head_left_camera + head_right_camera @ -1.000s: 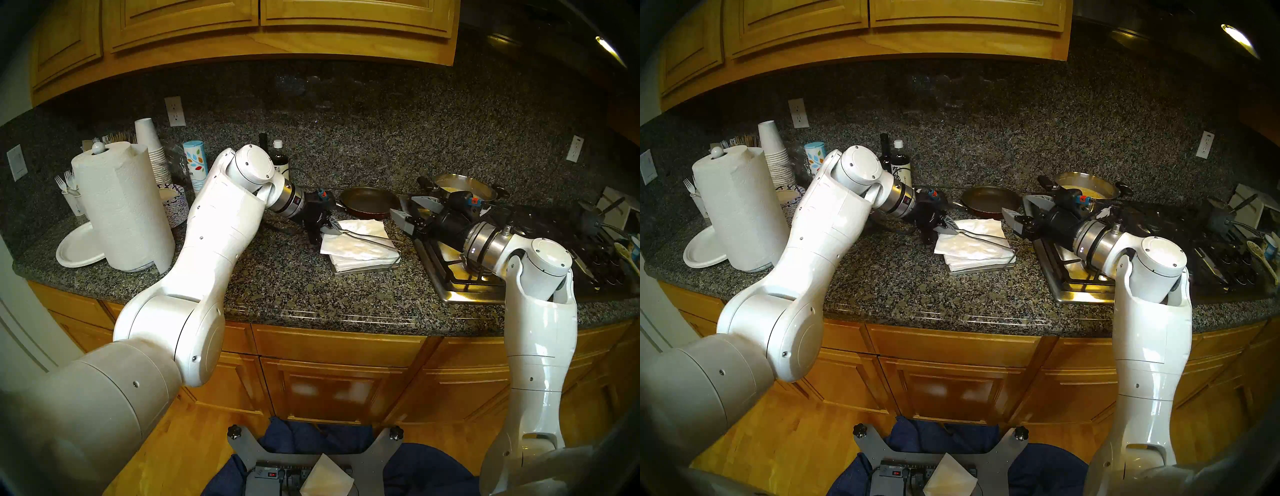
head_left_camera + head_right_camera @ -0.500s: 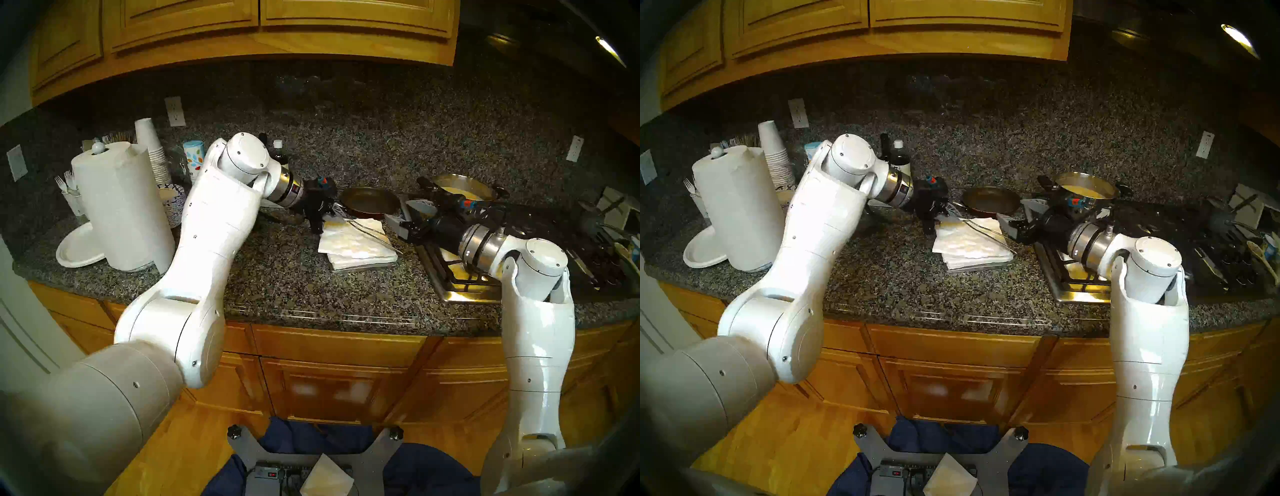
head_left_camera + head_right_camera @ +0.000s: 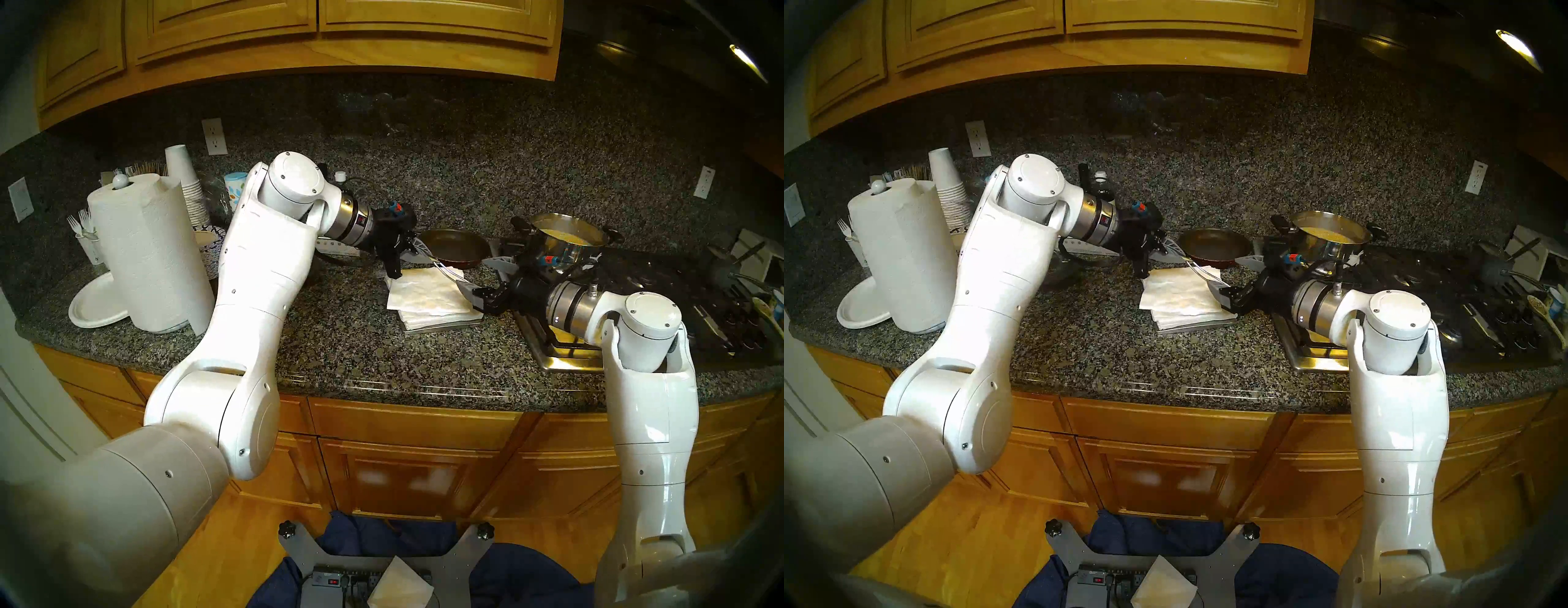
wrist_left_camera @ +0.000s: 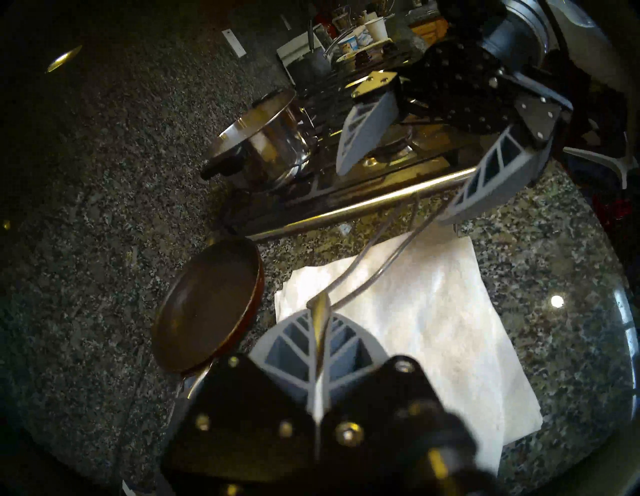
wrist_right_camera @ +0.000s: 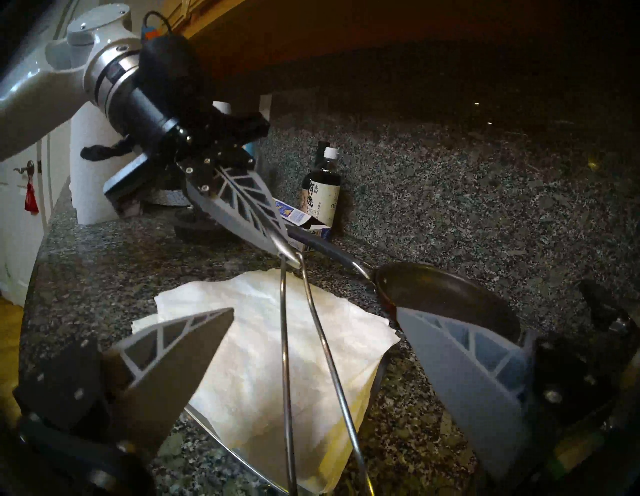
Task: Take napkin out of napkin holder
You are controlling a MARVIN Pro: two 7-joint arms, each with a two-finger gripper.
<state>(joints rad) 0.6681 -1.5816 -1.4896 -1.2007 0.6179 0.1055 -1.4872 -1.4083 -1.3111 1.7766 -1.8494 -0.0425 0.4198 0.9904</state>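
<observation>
A kitchen counter (image 3: pixel 339 361) of dark speckled granite, seen from above, with the stack of white napkins (image 3: pixel 428 297) at its middle as the landmark. The stack sits in a flat metal napkin holder (image 3: pixel 441 329), and the top napkin (image 3: pixel 1178 293) lies slightly askew on the pile, still in the holder. Just right of the stack, the right gripper (image 3: pixel 483 278) hangs with its two grey fingers spread wide, empty, one fingertip at the stack's right edge. Over the stack's far left corner, the left gripper (image 3: pixel 418 250) is clamped tight on the holder's wire arm (image 5: pixel 294 346) (a thin looped rod), raising it at a slant clear of the napkins; the wrist view shows the fingers pressed together around the arm's tip. Directly behind the stack rests a dark frying pan (image 3: pixel 454 250). Behind and to the right stands a steel pot (image 3: pixel 568 240) on the stove (image 3: pixel 564 356). Far left of the stack stands a tall paper towel roll (image 3: pixel 148 254).
</observation>
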